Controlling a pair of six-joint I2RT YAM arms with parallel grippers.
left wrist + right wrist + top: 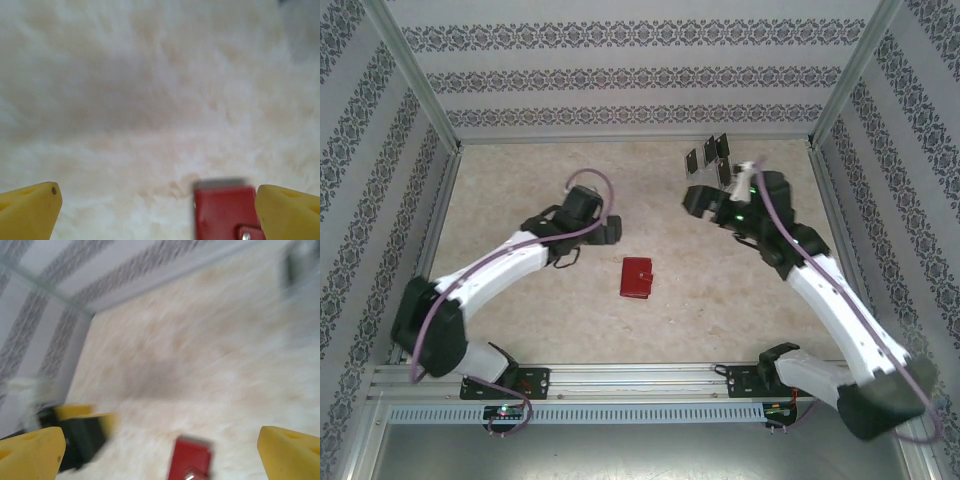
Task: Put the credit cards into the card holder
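card holder [636, 277] lies near l gripper [612, 233], btwn both arms.

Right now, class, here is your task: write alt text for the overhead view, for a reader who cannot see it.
A small red wallet lies on a beige table between two robot arms. The left gripper is just beyond it to the left. The right gripper is farther back, beside a cluster of dark cards near the far right corner.
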